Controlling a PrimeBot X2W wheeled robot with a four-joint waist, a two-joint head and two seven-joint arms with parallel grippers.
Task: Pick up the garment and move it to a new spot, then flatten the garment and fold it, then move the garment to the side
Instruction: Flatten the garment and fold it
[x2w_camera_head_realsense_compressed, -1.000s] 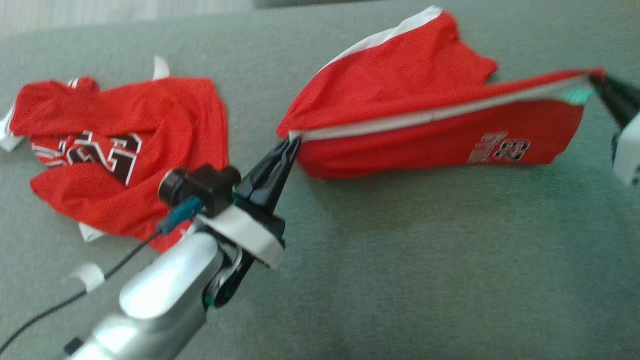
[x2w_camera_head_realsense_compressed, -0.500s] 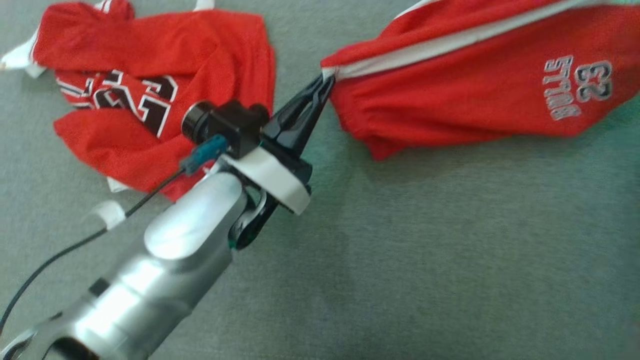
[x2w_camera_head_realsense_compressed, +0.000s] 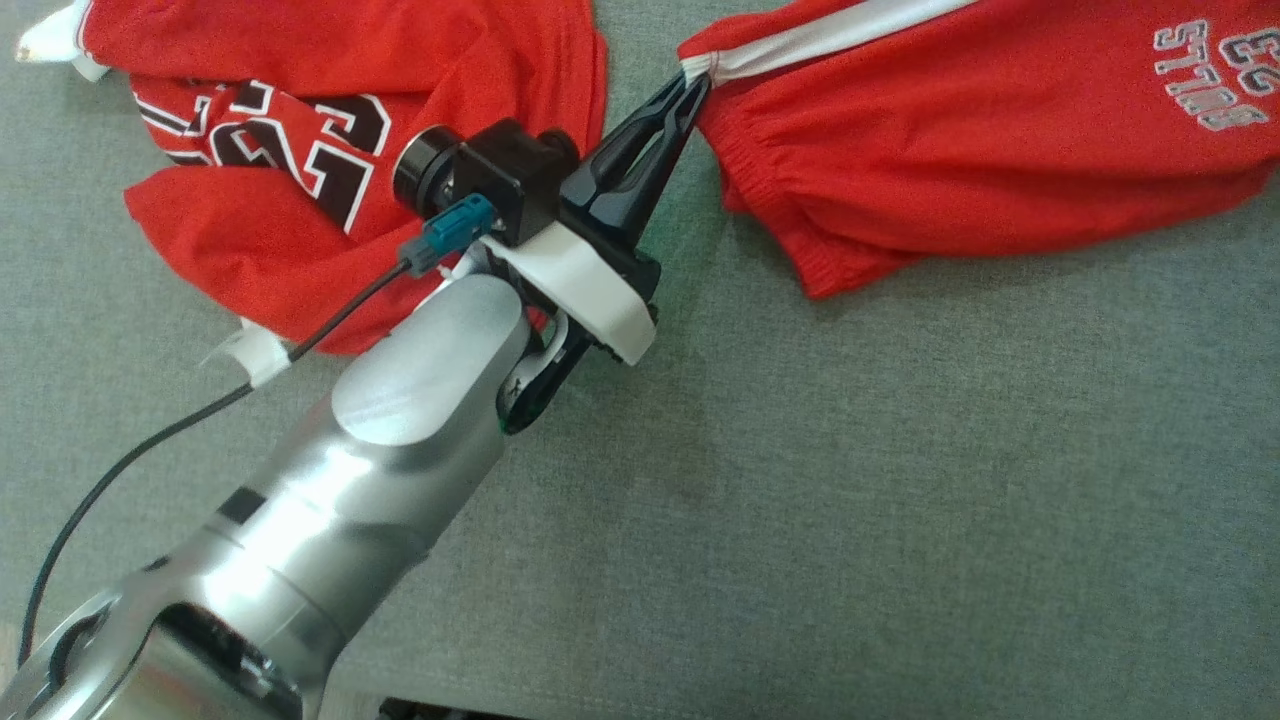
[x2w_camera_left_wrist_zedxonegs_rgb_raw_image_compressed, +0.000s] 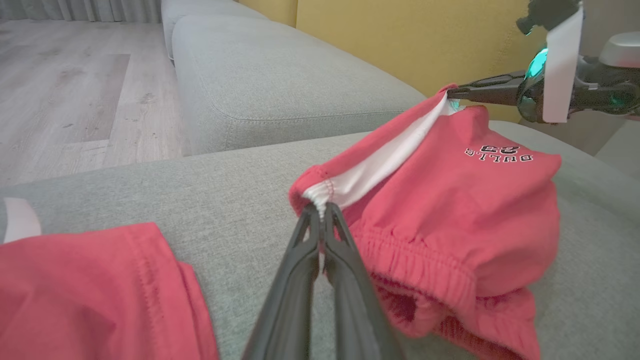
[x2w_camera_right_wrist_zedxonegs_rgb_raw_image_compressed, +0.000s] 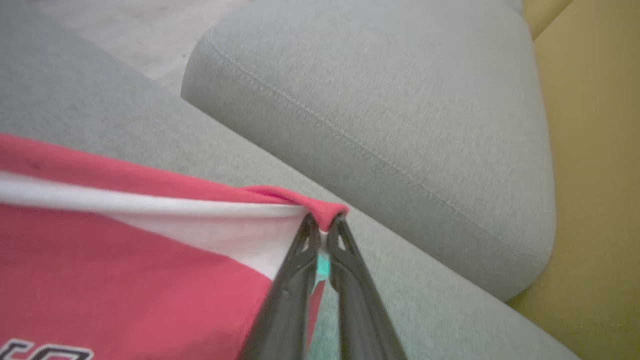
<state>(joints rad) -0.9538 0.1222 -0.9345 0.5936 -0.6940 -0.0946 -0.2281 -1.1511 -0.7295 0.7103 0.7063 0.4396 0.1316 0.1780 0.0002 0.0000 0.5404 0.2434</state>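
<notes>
Shorts (x2w_camera_head_realsense_compressed: 960, 150): 1 o'clock in head view, stretched over sofa (x2w_camera_head_realsense_compressed: 900, 500), lower part sagging onto it. Left fingers (x2w_camera_head_realsense_compressed: 660, 125) clenched on waistband corner. Right fingers (x2w_camera_right_wrist_zedxonegs_rgb_raw_image_compressed: 287, 300) clenched on far end of white stripe. Risk: thin pinch slips under tension and shorts collapse. Jersey (x2w_camera_head_realsense_compressed: 350, 170) at 10 o'clock crowds placement. Left wrist view shows both grips together; head view shows jersey number.
</notes>
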